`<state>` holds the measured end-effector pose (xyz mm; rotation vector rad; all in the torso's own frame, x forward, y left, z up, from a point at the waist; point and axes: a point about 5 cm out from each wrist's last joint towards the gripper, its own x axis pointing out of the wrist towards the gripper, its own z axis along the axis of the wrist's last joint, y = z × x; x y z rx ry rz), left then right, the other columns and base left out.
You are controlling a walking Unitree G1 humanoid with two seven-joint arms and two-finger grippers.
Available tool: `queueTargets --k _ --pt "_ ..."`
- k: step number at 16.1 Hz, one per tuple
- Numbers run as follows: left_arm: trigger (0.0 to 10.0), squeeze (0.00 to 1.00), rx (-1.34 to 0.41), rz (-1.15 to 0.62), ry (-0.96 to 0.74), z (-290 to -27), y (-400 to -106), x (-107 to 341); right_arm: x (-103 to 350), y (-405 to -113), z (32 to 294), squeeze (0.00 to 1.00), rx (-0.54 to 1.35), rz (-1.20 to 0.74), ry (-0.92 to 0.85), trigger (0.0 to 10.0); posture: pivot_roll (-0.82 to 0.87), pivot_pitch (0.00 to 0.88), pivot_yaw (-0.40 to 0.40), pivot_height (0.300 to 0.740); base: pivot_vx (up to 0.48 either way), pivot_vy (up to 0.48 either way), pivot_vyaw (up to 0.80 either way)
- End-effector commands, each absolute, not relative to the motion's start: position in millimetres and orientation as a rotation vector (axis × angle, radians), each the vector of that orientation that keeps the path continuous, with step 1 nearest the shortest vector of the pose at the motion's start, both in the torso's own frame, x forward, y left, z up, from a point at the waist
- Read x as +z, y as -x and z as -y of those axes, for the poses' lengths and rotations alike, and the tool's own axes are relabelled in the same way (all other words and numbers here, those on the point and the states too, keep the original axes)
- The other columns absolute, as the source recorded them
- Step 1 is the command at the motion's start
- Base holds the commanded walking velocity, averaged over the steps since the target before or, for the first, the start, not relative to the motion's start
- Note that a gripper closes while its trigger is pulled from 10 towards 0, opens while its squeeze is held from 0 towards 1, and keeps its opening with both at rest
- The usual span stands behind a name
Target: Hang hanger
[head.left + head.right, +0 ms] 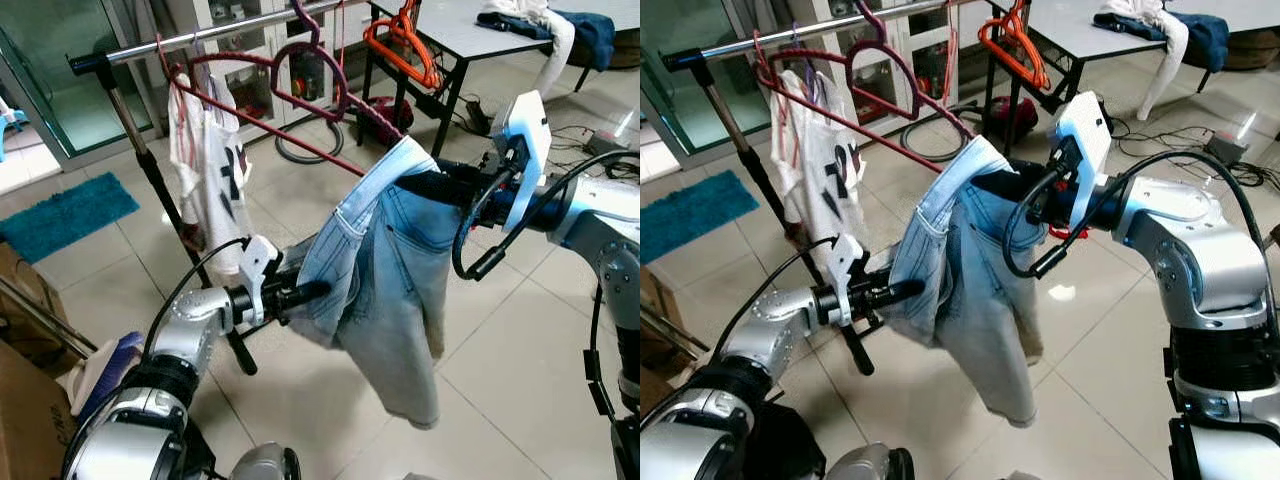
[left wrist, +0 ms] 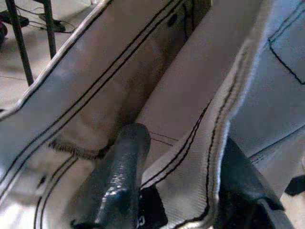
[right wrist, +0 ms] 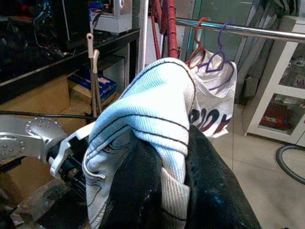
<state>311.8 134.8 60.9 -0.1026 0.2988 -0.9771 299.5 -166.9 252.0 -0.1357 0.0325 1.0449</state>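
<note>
We hold a pair of light blue jeans (image 1: 395, 300) up in the air with our right arm. Our left gripper (image 1: 318, 290) is open around one side of the waistband, low and close to us. In the left wrist view, a strip of the jean cloth sits loose between the two black fingers (image 2: 116, 181). Our right gripper (image 1: 425, 185) is higher up and holds the other side of the waistband. In the right wrist view, the cloth is bunched over and between its black fingers (image 3: 209, 191), so it is gripping the jeans. The legs of the jeans hang down over the white tile floor (image 1: 520, 350).

A dark red hanger (image 1: 290, 95) hangs in front of the silver rail (image 1: 200, 38) of the clothes rack behind the jeans. One long arm of the hanger slants down to the top of the jeans, near our right gripper. We cannot tell if it goes inside the waistband. A white shirt (image 1: 212, 165) with dark print hangs on the rail next to it. An orange hanger (image 1: 405, 45) lies on the edge of a grey table (image 1: 470, 35) farther back.
</note>
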Motion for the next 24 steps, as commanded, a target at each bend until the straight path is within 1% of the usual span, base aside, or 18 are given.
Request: queueTargets --k 1,6,9,12,14,15,18,21,22,24 --pt "0.0 0.0 -0.954 -0.276 0.121 -138 -315 64 273 -295 167 0.0 1.048 0.059 0.154 10.0 -0.15 0.0 0.085 0.74 0.0 0.0 0.0" --pt "0.0 0.0 -0.932 -0.269 0.176 -138 -313 59 274 -295 166 0.0 1.046 0.062 0.137 10.0 -0.15 0.0 0.087 0.74 0.0 0.0 0.0" --pt "0.0 0.0 -0.91 -0.238 0.249 -139 -317 64 274 -295 165 0.0 1.049 0.063 0.127 10.0 -0.15 0.0 0.086 0.74 0.0 0.0 0.0" --pt "0.0 0.0 -0.894 -0.217 0.271 -144 -320 69 270 -294 167 0.0 1.049 0.046 0.133 10.0 -0.14 0.0 0.086 0.74 0.0 0.0 0.0" --pt "0.0 0.0 -0.869 -0.188 0.244 -157 -325 77 253 -298 175 0.0 1.009 -0.026 0.186 10.0 -0.15 0.0 0.089 0.74 0.0 0.0 0.0" --pt "0.0 0.0 -0.864 -0.183 0.237 -159 -325 79 249 -298 176 0.0 1.002 -0.039 0.196 10.0 -0.15 0.0 0.089 0.74 0.0 0.0 0.0" --pt "0.0 0.0 -0.836 -0.14 0.162 -176 -332 94 216 -303 187 0.0 0.941 -0.167 0.328 10.0 -0.15 0.0 0.091 0.74 0.0 0.0 0.0" --pt "0.0 0.0 -0.83 -0.122 0.094 -185 -335 103 200 -304 192 0.0 0.929 -0.226 0.421 10.0 -0.13 0.0 0.09 0.74 0.0 0.0 0.0" --pt "0.0 0.0 -0.83 -0.112 0.048 -190 -336 109 193 -305 195 0.0 0.927 -0.251 0.475 10.0 -0.13 0.0 0.09 0.74 0.0 0.0 0.0" --pt "0.0 0.0 -0.834 -0.12 -0.003 -193 -336 110 192 -302 194 0.0 0.97 -0.26 0.476 10.0 -0.13 0.0 0.089 0.74 0.0 0.0 0.0"
